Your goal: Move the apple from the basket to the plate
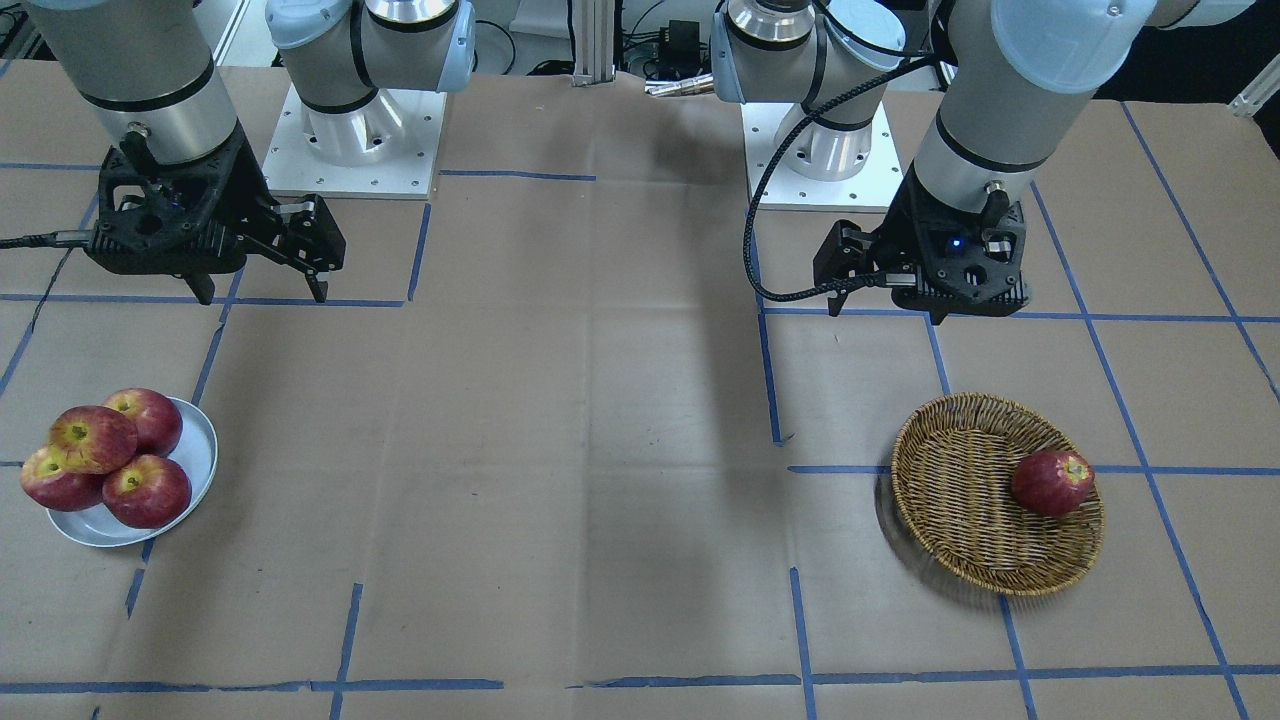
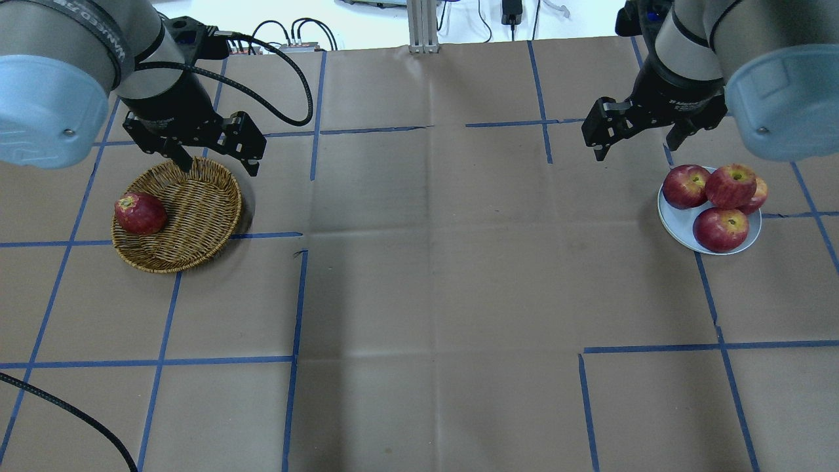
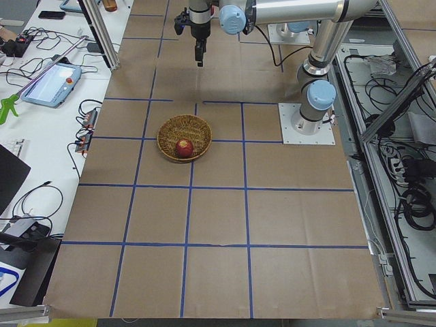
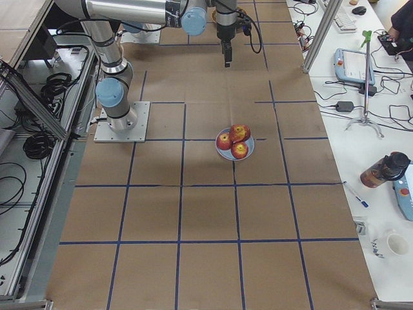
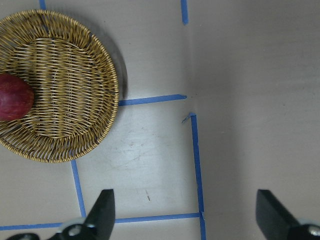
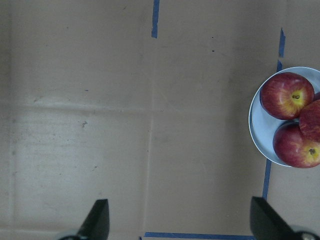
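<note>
Left, a lone apple (image 2: pixel 139 213) lies in the basket (image 2: pixel 196 210); right, the apple (image 2: pixel 730 185) rests atop three others (image 2: pixel 720 229) on the plate (image 2: pixel 675 224).

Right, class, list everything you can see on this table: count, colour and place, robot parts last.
Basket: one, brown wicker, robot's left side.
Basket apple: one, dark red, inside, near the rim.
Plate: one, pale blue, robot's right side.
Plate apples: three, red, on the plate.
Top apple: one, streaky red and yellow-green, stacked on those three.
Table: one, brown paper cover.
Tape: several strips, blue, grid across the table.
Left claw: black, open, beside the basket.
Right claw: black, open, near the plate.
</note>
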Controlling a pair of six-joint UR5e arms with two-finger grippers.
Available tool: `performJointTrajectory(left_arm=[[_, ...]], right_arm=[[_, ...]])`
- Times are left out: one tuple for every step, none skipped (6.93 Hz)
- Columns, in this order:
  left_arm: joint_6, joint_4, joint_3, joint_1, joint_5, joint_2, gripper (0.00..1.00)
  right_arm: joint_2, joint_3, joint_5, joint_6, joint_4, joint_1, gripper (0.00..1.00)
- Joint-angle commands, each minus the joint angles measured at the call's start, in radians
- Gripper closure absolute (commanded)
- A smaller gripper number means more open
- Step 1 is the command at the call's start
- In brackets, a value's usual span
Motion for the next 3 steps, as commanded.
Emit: performJointTrajectory(left_arm=[[0.013,0.000,-0.005,-0.003,-0.004,0.026,0.01],[0.017,0.000,-0.006,-0.003,-0.004,0.035,0.01],[0.017,0.000,-0.005,-0.003,-0.002,0.038,0.01]], right_arm=[[0.000,-0.002,0.001,0.001,0.002,0.001,0.00],[0.000,-0.002,0.001,0.001,0.002,0.001,0.00],[0.000,-0.002,0.001,0.001,0.002,0.001,0.00]])
